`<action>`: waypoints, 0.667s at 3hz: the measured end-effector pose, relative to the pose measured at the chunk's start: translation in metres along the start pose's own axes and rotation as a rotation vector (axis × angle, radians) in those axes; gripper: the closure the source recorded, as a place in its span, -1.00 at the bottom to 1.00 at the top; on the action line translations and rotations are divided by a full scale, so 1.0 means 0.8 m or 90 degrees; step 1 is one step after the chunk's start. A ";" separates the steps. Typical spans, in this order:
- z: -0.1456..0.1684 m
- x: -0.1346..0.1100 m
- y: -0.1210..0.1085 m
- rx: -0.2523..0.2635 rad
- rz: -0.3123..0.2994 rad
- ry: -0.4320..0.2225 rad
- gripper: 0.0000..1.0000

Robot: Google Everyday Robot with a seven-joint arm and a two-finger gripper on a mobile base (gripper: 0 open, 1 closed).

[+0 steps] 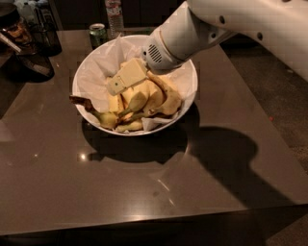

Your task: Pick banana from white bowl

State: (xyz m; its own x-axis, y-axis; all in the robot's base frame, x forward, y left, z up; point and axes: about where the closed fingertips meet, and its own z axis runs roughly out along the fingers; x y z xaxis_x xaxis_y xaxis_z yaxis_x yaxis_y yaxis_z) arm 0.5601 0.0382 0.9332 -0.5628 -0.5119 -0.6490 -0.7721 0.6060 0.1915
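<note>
The white bowl (pixel 190 72), lined with crinkled white paper, stands on the dark brown table toward its far side. It holds several yellow bananas. The long, thick curved banana (pixel 167 94) lies along the bowl's right side. Shorter bananas (pixel 129 104) with a dark brown stem (pixel 80 100) lie at the front left. My gripper (pixel 118 85) reaches down into the bowl from the upper right and rests on top of the banana pile, just left of the long banana. The white arm hides the back right of the bowl.
A green drink can (pixel 97 32) and a clear water bottle (pixel 114 14) stand just behind the bowl. Dark objects (pixel 26 43) crowd the table's far left corner. The table's front edge (pixel 144 222) runs across the bottom.
</note>
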 end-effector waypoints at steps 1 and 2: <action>0.008 0.005 0.000 0.017 0.006 0.017 -0.70; 0.027 0.013 0.005 0.065 0.011 0.045 -0.70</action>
State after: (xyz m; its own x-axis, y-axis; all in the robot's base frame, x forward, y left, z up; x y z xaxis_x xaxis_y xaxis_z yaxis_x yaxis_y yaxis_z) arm 0.5575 0.0489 0.9115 -0.5976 -0.5408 -0.5919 -0.7306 0.6715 0.1240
